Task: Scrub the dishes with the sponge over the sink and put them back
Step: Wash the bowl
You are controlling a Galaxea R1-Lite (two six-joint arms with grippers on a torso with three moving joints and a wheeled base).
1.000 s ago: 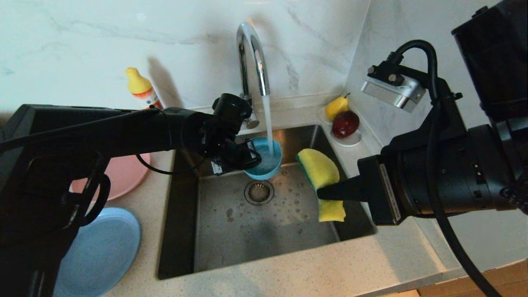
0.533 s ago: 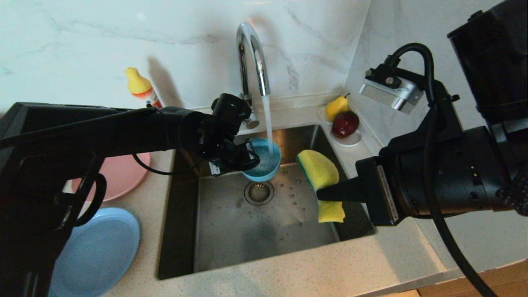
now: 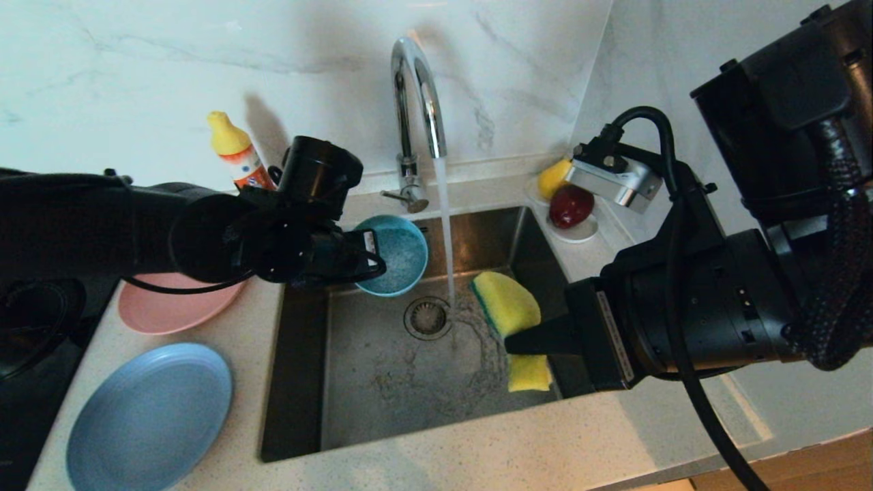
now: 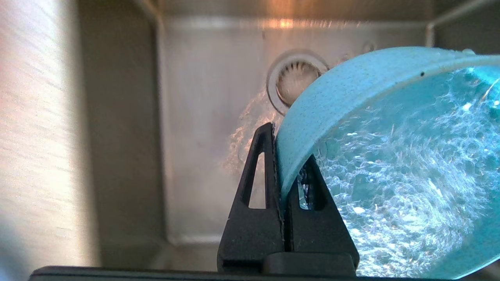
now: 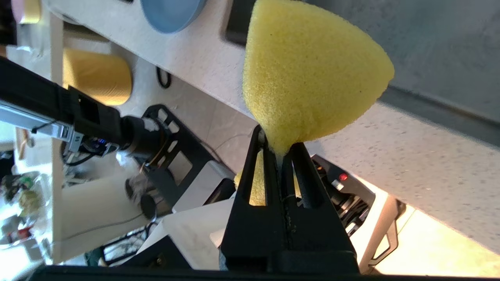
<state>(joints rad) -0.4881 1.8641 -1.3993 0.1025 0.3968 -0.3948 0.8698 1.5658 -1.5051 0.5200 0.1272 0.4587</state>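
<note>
Nearest, on the speckled table at its front left corner: a round light-blue plate, lying flat. Just behind it, a round pink plate, partly under the left arm. Centre: a square steel sink, its floor wet and streaked, with a round strainer drain. Right claw, over the right side of the sink: clamped tight on a yellow sponge with a thin green layer, the foam bulging above and below the pinch; the right wrist view shows the two fingers squeezed together on the sponge's narrowed waist. Left claw, over the sink's back left corner: pinched onto the rim of a small teal bowl, one finger outside the wall and one inside, the bowl tilted with its wet, foamy inside showing. A stream of water falls from a tall curved chrome tap to the sink floor beside the drain, just right of the bowl. Farthest, against the marble wall: a yellow-capped orange bottle behind the left arm, and in the right corner a white saucer holding a red apple and a yellow pear, the pear partly hidden by the right arm's camera.
</note>
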